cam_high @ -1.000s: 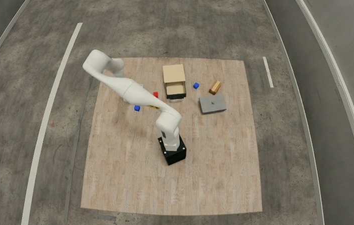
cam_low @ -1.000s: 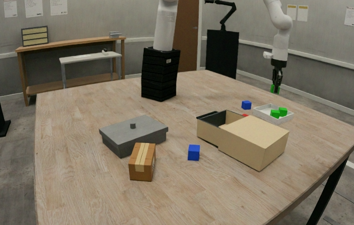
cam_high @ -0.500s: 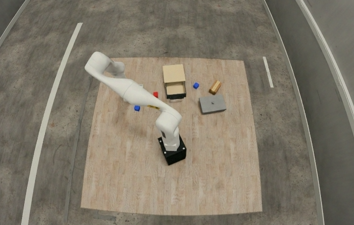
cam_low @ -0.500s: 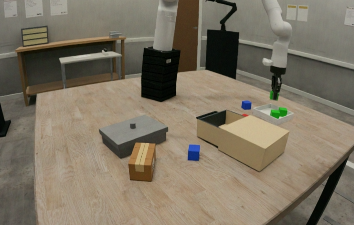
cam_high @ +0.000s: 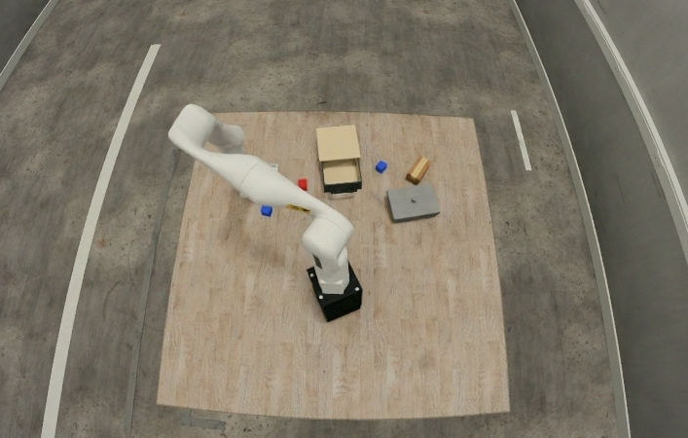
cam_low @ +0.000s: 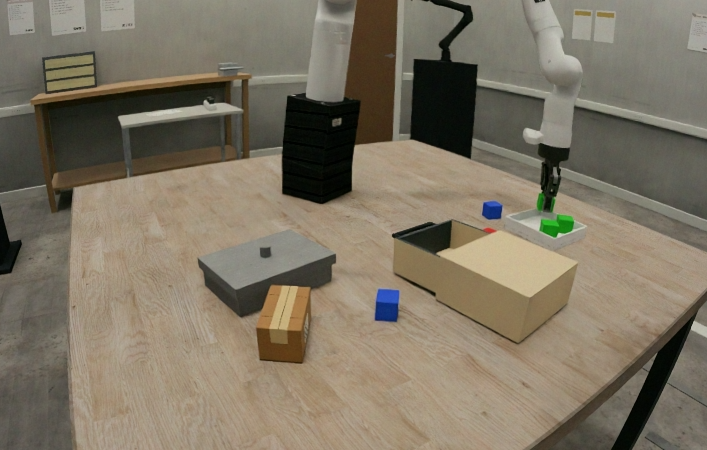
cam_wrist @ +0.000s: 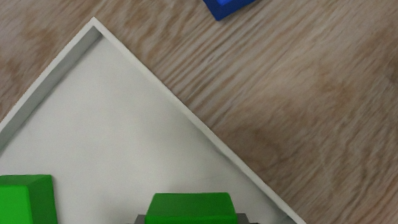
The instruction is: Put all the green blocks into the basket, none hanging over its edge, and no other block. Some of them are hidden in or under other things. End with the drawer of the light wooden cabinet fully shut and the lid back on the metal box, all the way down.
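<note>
My gripper [cam_low: 547,202] [cam_wrist: 190,218] is shut on a green block [cam_low: 539,201] [cam_wrist: 192,206], held low over the white basket [cam_low: 524,230] [cam_wrist: 125,125]. Two other green blocks lie in the basket, one at the front [cam_low: 549,228] and one behind it [cam_low: 566,223]; one green block [cam_wrist: 15,206] shows at the lower left in the wrist view. The light wooden cabinet [cam_high: 338,143] [cam_low: 506,263] has its drawer [cam_high: 342,171] [cam_low: 414,261] pulled out; no block shows inside. The grey lid [cam_high: 424,200] [cam_low: 294,251] sits on the metal box [cam_low: 252,295], whose inside is hidden.
One blue block [cam_high: 266,210] [cam_low: 491,210] [cam_wrist: 227,7] is near the basket, another [cam_high: 380,166] [cam_low: 387,305] beside the cabinet. A red block [cam_high: 303,184] [cam_low: 490,230] is between basket and cabinet. A cardboard box [cam_high: 417,169] [cam_low: 281,341] stands near the metal box.
</note>
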You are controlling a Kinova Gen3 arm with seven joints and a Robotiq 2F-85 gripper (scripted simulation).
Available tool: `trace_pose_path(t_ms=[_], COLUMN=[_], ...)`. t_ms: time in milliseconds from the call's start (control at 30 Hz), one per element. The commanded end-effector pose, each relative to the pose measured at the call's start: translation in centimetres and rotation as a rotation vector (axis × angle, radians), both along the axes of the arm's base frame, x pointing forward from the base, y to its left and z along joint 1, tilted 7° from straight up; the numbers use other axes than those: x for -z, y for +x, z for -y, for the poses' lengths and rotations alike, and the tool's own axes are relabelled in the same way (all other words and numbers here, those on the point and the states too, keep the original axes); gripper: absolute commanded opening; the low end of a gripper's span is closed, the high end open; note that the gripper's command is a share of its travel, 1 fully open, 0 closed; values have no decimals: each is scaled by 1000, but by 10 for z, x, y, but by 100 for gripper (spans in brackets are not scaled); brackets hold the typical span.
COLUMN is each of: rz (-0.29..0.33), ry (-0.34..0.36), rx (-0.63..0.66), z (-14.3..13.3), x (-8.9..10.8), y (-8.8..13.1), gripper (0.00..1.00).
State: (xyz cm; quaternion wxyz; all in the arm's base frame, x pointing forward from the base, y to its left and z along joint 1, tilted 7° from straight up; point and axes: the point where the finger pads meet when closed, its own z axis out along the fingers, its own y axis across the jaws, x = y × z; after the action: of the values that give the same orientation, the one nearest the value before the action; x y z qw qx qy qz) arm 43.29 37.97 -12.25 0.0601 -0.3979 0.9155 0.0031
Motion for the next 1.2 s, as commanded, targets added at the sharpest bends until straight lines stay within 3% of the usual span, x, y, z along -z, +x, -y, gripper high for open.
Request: trace_pose_path(t_ms=[0,633,1167], rz=[1,1,1], ry=[2,2,2], rx=[0,0,0], z=[-1,-2,-3], x=[3,23,29], y=[1,3,4], gripper=[10,10,10])
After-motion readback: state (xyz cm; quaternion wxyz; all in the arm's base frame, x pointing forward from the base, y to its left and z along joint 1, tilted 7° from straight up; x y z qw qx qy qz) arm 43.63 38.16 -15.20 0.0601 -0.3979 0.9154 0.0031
